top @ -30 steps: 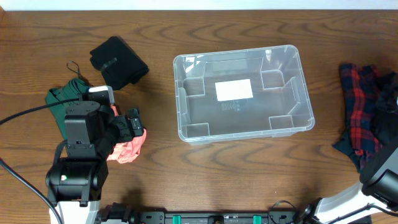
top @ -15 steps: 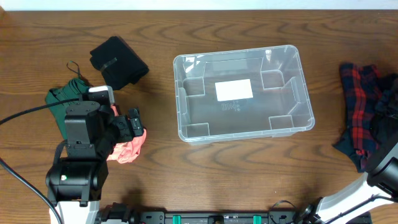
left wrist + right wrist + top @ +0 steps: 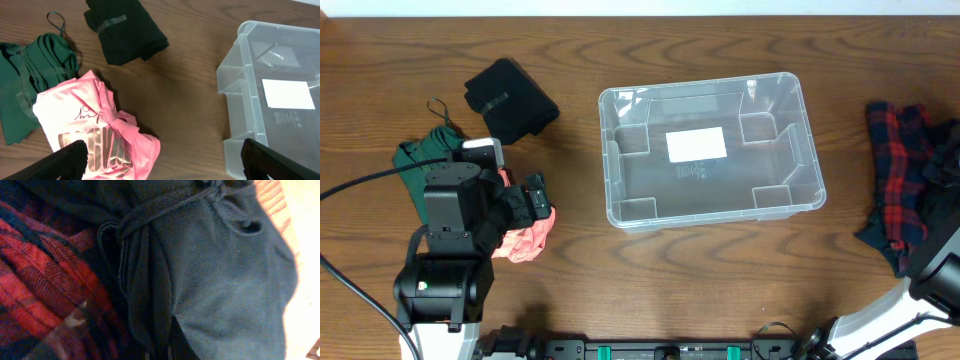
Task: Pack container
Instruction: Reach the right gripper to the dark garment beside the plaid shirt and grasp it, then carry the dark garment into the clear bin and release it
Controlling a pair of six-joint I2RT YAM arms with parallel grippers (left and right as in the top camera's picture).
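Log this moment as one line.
container empty | left gripper open over pink shirt | right wrist view filled by dark cloth, red plaid; jaws unseen

The bin [image 3: 720,188] sits at the middle of the worktop [image 3: 620,40], with a label [image 3: 696,145] on its floor. Three pieces of cloth lie to its left, well apart from it. A folded garment [image 3: 510,98] is farthest back. A bundle [image 3: 418,160] lies nearer the front and further left. A T-shirt [image 3: 527,238] lies nearest the front, overlapping the bundle's right edge. The left arm [image 3: 450,230] stands over both, and the left hand [image 3: 165,162] hangs well above the T-shirt on the side facing the bin. Well to the right of the bin, by the worktop's right edge, lies a shirt [image 3: 900,180]. Another garment [image 3: 225,280] lies on its right part. The right arm [image 3: 940,285] is in front of the shirt.
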